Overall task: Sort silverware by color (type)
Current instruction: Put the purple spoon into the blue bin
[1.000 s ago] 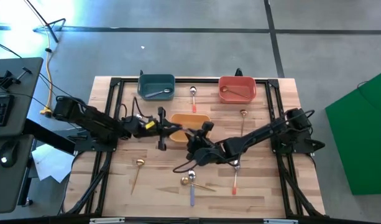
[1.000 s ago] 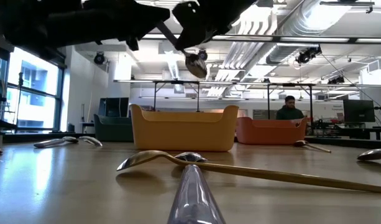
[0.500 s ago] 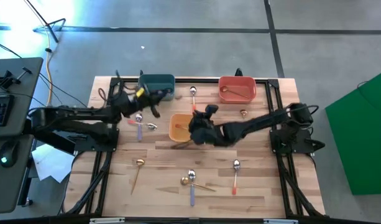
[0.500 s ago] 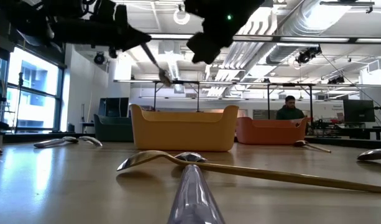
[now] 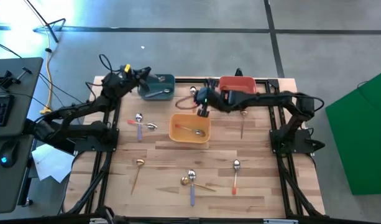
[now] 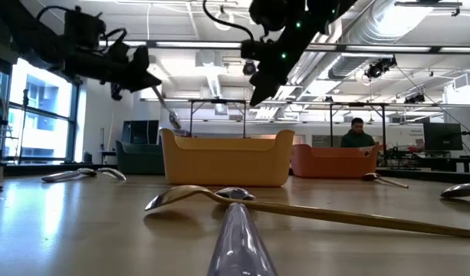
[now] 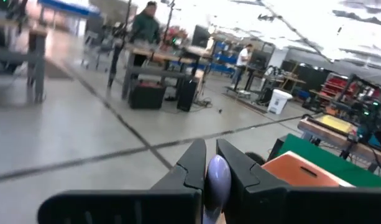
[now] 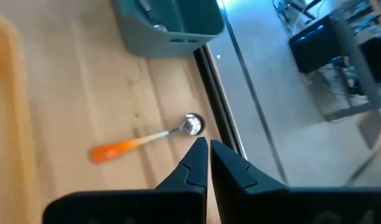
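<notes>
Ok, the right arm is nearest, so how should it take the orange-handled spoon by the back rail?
Take the orange-handled spoon mid-handle, from straight above, right pincer closing across it: it lies flat, handle straight, head close to the rail.

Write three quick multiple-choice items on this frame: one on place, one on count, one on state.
1. Where is the orange-handled spoon nearest the right gripper?
A. On the table, near its far edge
B. Inside a bin
C. Held in a gripper

2. How many bins are on the table?
A. Two
B. Three
C. Four

3. What is the left gripper doing?
A. Open, empty
B. Resting on the table
C. Shut on a spoon

Answers:
1. A: the right wrist view shows it lying on the wood by the edge rail.
2. B: the high view shows a teal bin, a yellow bin and a red bin.
3. C: the left wrist view shows a spoon pinched between the fingers, up in the air.
</notes>
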